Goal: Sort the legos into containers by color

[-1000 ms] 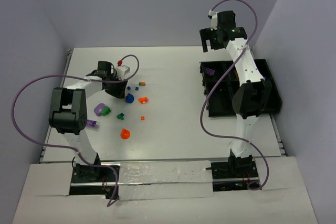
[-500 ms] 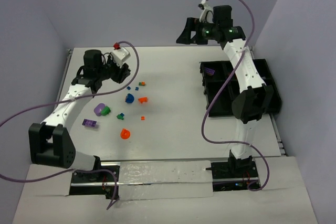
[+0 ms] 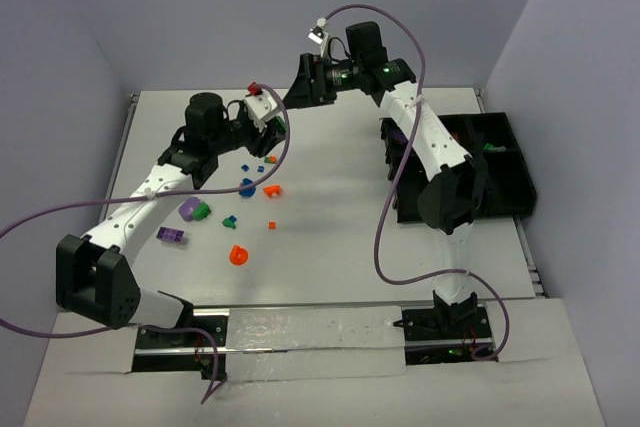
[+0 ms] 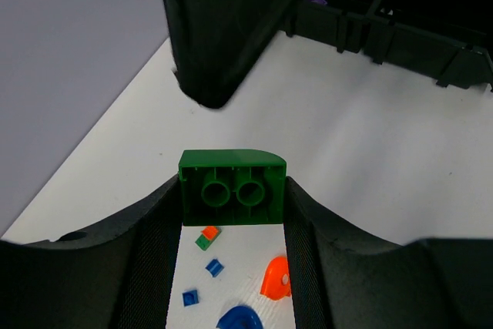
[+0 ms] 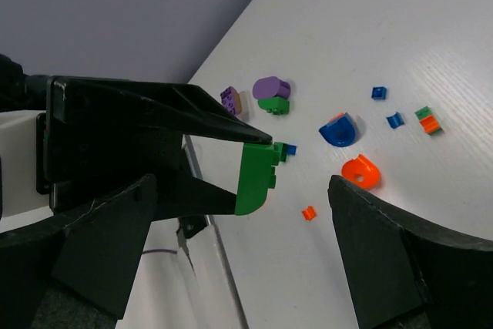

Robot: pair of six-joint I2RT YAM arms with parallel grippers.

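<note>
Left pincer is clamped on a green brick, holding it up off the surface, with the loose legos scattered below it. The brick sticks out past its fingertips, aimed at the right pincer, which hangs wide open just beyond, not touching. Looks like a handoff setup to me, since the tray sits well behind the right pincer, probably beyond the left arm's comfy reach.

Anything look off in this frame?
Nothing looks broken. Only oddity: the left gripper holds a green brick in mid-air, facing the open right gripper, well short of the tray.
</note>
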